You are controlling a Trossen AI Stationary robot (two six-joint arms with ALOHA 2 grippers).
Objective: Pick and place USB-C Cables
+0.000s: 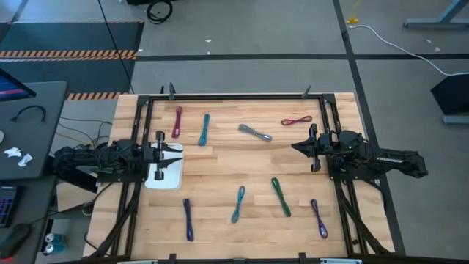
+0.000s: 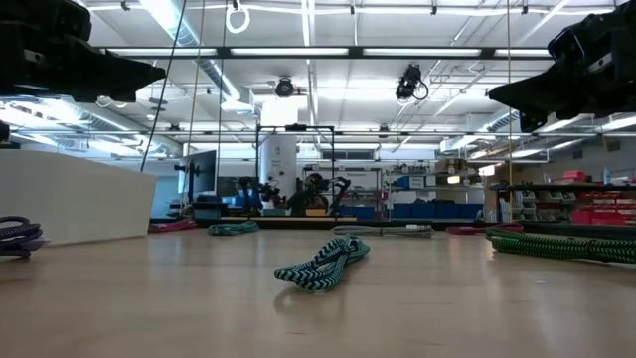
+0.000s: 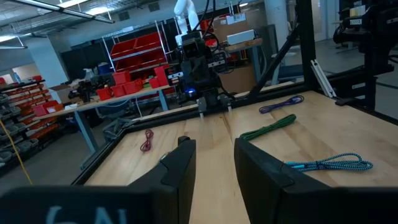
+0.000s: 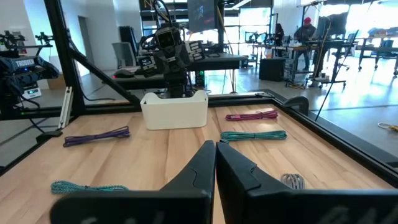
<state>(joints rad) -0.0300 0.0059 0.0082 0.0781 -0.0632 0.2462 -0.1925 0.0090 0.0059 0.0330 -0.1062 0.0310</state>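
**Inspector:** Your left gripper point(image 1: 178, 156) has jaws spread, empty, above the white tray point(image 1: 167, 180); your right gripper point(image 1: 297, 147) has jaws pressed together, well away from it.

**Operator:** And the cables?

**Inspector:** The USB-C cables point(image 1: 238, 204) lie scattered beyond the tray; I judge a thin strip may slip a shallow pinch.

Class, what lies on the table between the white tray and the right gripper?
In the high view, only bare wood lies between the white tray and the right gripper; cables lie to either side.
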